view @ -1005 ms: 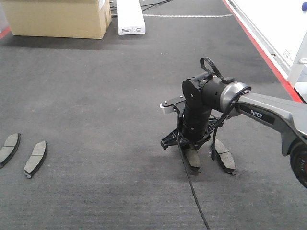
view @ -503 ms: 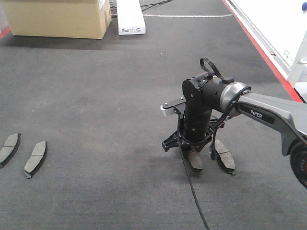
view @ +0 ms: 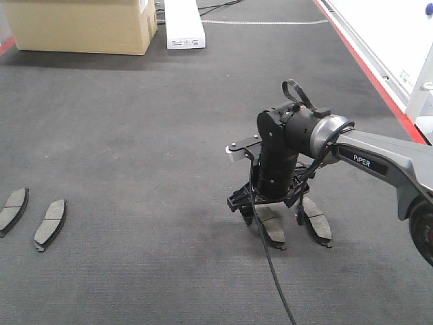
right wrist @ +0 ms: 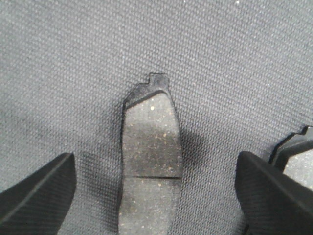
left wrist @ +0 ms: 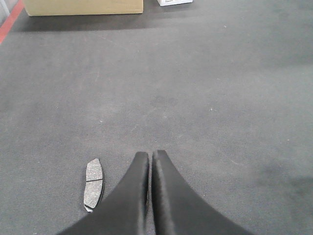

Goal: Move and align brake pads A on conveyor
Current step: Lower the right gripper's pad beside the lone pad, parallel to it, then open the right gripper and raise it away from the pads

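Note:
Four brake pads lie flat, friction face up, on the dark conveyor (view: 135,135). My right gripper (view: 272,218) points down, open, its fingers either side of one pad (view: 273,230) without touching it. In the right wrist view that pad (right wrist: 150,156) lies between the wide-apart fingertips (right wrist: 36,196), my right gripper (right wrist: 156,196) just above it. A second pad (view: 316,220) lies close to its right, its corner showing as a pad (right wrist: 299,164). Two more pads (view: 13,208) (view: 51,223) lie at the far left. My left gripper (left wrist: 149,155) is shut and empty, a pad (left wrist: 93,182) to its left.
A cardboard box (view: 81,24) and a white box (view: 183,24) stand at the belt's far end. The red edge stripe (view: 365,68) runs along the right, with a white surface beyond it. A black cable (view: 270,264) hangs from the right wrist.
My right gripper has opened and let go of the pad under it, which now lies free on the belt. The fingers have spread. The other pads have not moved.

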Motion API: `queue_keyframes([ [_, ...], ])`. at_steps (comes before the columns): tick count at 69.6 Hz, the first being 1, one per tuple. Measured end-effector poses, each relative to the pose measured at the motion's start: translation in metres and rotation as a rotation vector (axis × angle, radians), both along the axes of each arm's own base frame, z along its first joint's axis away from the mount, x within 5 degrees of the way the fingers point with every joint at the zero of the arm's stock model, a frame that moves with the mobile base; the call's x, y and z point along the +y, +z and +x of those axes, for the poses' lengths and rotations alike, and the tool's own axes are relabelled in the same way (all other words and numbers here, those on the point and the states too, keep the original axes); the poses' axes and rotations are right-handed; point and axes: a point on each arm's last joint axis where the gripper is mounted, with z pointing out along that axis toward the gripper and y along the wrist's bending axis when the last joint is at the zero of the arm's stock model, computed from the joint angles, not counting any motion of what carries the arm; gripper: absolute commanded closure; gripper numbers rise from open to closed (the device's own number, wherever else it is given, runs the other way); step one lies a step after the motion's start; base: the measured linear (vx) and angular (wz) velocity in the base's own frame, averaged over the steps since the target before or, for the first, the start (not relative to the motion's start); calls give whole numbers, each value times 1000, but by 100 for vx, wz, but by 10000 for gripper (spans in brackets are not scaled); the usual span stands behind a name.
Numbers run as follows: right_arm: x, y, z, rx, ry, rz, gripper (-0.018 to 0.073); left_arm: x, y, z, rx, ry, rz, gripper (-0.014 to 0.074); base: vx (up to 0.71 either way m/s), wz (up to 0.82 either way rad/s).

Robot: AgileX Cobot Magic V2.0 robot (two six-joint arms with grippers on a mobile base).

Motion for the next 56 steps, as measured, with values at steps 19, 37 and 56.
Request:
queue_keyframes([
  [19, 0, 9, 0, -27, 1, 12, 43, 0, 0, 0, 0, 0, 0, 602, 0, 0],
  [37, -2, 59, -5, -171, 5, 76, 357, 0, 0, 0, 0, 0, 0, 602, 0, 0],
  [56, -12, 142, -26, -401, -5, 189, 568, 0, 0, 0, 0, 0, 0, 602, 0, 0],
])
